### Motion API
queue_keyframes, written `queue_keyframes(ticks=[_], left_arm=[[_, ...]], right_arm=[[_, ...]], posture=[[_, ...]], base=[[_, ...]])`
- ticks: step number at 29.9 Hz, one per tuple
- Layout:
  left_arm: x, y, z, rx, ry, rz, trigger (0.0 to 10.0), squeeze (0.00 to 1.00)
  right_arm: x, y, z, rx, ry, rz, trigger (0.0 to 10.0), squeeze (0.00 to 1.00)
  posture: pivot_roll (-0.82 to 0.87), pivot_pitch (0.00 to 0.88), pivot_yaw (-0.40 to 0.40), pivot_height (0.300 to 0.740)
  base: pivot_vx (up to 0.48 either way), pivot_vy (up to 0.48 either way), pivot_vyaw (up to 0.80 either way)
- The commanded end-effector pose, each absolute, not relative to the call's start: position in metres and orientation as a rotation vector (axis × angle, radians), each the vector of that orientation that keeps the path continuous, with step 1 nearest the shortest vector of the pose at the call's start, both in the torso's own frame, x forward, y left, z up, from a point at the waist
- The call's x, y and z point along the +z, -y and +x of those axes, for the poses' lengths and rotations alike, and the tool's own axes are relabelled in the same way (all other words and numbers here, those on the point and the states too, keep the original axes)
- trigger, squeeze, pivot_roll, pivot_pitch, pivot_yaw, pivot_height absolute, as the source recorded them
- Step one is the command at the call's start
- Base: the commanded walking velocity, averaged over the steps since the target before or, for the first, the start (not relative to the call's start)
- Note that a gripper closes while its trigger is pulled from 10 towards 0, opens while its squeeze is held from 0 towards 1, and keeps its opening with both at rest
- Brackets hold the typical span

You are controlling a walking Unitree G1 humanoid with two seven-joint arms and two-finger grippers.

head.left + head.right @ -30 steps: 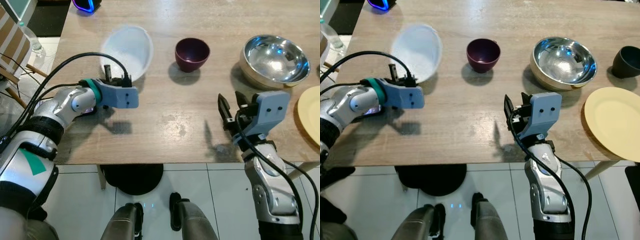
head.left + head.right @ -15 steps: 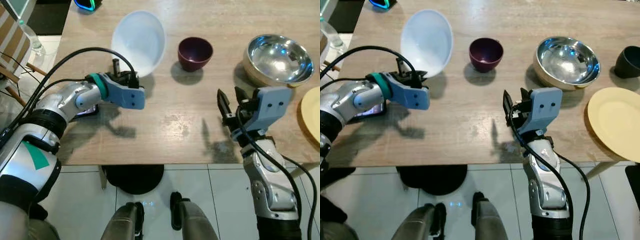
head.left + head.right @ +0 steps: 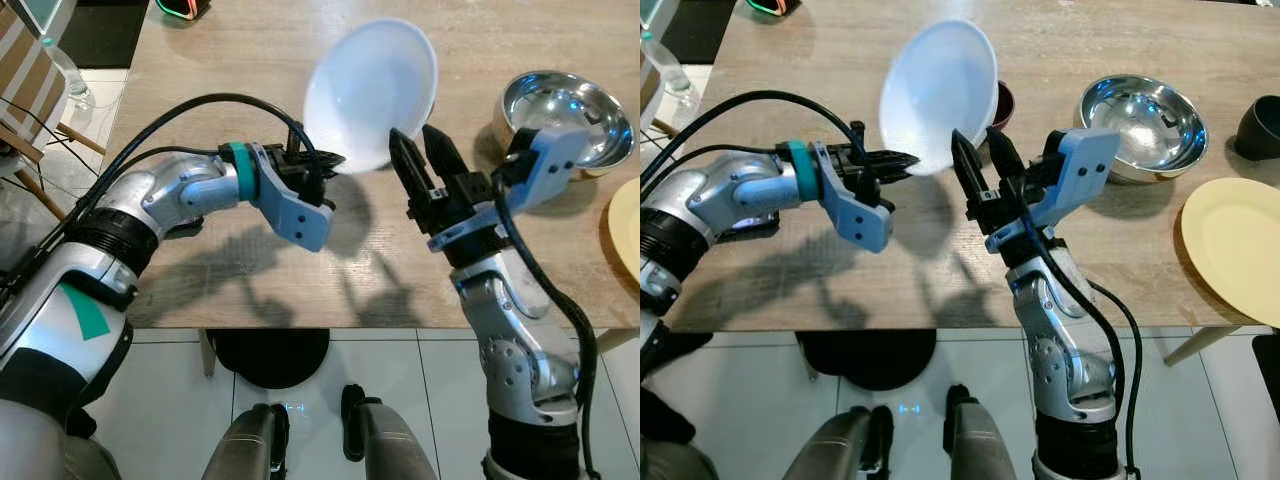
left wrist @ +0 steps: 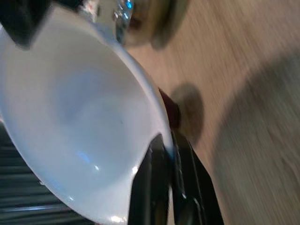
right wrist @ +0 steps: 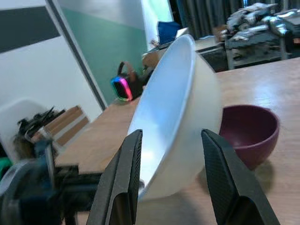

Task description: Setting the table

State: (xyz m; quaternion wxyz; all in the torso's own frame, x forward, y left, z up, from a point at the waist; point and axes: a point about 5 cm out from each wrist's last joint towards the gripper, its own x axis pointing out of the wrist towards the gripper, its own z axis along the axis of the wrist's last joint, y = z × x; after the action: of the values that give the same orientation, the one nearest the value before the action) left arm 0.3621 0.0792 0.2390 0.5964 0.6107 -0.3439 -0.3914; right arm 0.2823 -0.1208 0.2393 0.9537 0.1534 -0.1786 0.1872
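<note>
Left eye view: large white round plastic bowl (image 3: 372, 92) lifted clear of the pale wooden table (image 3: 220, 90), tilted on edge, hollow side toward the camera, nothing inside. Left gripper (image 3: 318, 163) pinching the bowl's lower rim, silver forearm reaching in from the side, elbow bent. Right gripper (image 3: 421, 158) raised with fingers spread, tips just beside the bowl's rim opposite the left gripper's pinch, not clearly touching. Beyond the right fingers, shiny steel bowl (image 3: 567, 108) with nothing in it, and an edge of a flat yellow plate (image 3: 627, 225).

Right eye view: same scene; small dark maroon bowl (image 3: 1002, 102) mostly hidden behind the white bowl, a black cup (image 3: 1260, 125) past the steel bowl.

Left wrist view: two black fingers (image 4: 154, 187) closed on the white rim, one inside the hollow, one outside; maroon bowl just beyond the fingertips; blurred.

Right wrist view: fingers (image 5: 123, 187) parted wide, white bowl standing edge-on between them and just past the tips; maroon bowl behind it on the table, contents hidden. No readable writing anywhere.
</note>
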Motion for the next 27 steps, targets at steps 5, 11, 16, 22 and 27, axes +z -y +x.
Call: queue_keyframes(ticks=[5, 11, 16, 22, 27], left_arm=[[0.241, -0.068, 0.364, -0.906, 0.823, 1.454, 10.0, 0.0], [0.246, -0.062, 0.363, -0.899, 0.845, 1.455, 10.0, 0.0], [0.245, -0.051, 0.36, -0.915, 0.898, 1.494, 10.0, 0.0], [0.24, -0.043, 0.356, -0.94, 0.965, 1.538, 10.0, 0.0], [0.242, -0.034, 0.354, -0.899, 1.068, 1.606, 10.0, 0.0]], right_arm=[[0.228, 0.121, 0.297, 0.28, 0.269, 0.271, 10.0, 0.0], [0.218, 0.123, 0.306, 0.209, 0.201, 0.156, 10.0, 0.0], [0.204, 0.123, 0.319, 0.127, 0.059, 0.137, 0.0, 0.0], [0.201, 0.117, 0.324, 0.145, 0.002, 0.184, 0.0, 0.0], [0.197, 0.115, 0.329, 0.124, -0.053, 0.232, 0.0, 0.0]], posture=[[-0.03, 0.09, 0.068, 0.74], [-0.03, 0.082, 0.066, 0.74], [-0.02, 0.069, 0.058, 0.74], [-0.02, 0.069, 0.047, 0.74], [-0.02, 0.069, 0.042, 0.74]], base=[[0.0, 0.0, 0.0], [0.0, 0.0, 0.0], [0.0, 0.0, 0.0], [0.0, 0.0, 0.0], [0.0, 0.0, 0.0]])
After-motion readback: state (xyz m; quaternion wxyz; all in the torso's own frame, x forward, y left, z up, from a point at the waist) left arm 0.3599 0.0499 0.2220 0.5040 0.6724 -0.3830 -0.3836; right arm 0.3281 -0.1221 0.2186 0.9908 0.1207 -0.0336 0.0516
